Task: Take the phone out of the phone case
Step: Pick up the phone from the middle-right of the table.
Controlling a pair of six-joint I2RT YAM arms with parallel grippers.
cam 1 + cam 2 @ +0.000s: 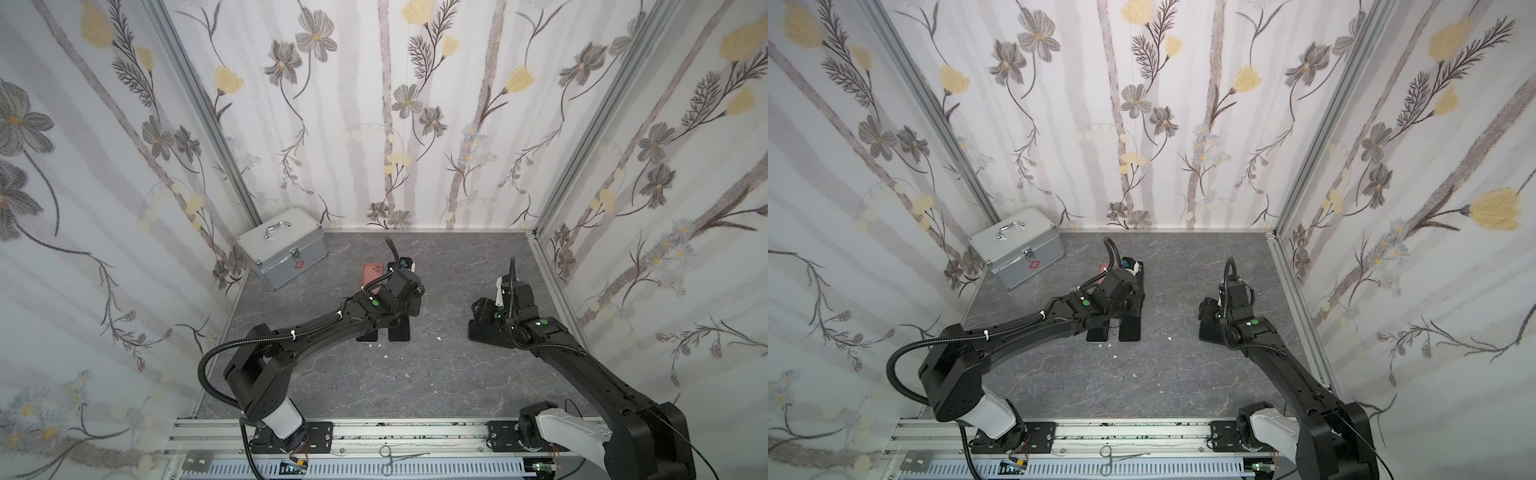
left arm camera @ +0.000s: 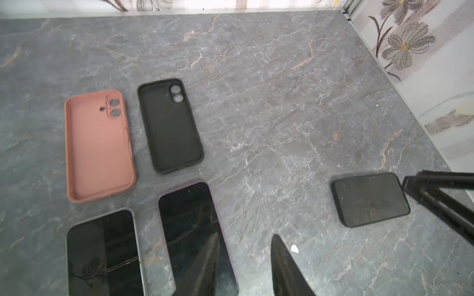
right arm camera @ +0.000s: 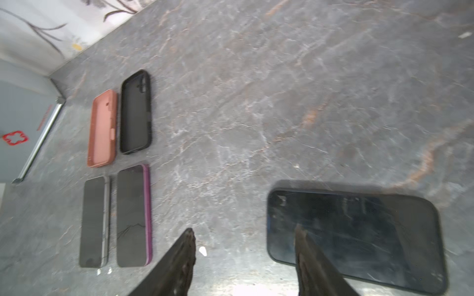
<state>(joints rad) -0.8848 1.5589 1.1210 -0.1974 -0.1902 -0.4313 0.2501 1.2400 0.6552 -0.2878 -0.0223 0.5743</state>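
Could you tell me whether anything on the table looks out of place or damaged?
The black-cased phone lies crosswise, away from the rest. Small white scraps dot the tabletop. The purple-edged phone may have a cracked screen, or just reflections.

There are three phones. The grey-edged phone point(image 2: 102, 253) and the purple-edged phone point(image 2: 184, 212) lie side by side just under the left claw point(image 2: 245, 237), and the cased phone point(image 3: 354, 238), in a black cover, lies partly under the right claw point(image 3: 244, 228). There are two empty cases, the pink case point(image 2: 98, 146) and the black case point(image 2: 170, 125), side by side just beyond that pair, ahead of the left claw. There is also one silver box point(image 1: 282, 249) off to the left claw's left, one pair of forceps point(image 1: 388, 457) well behind both claws, and at least three white scraps point(image 1: 385, 357) between the two claws.
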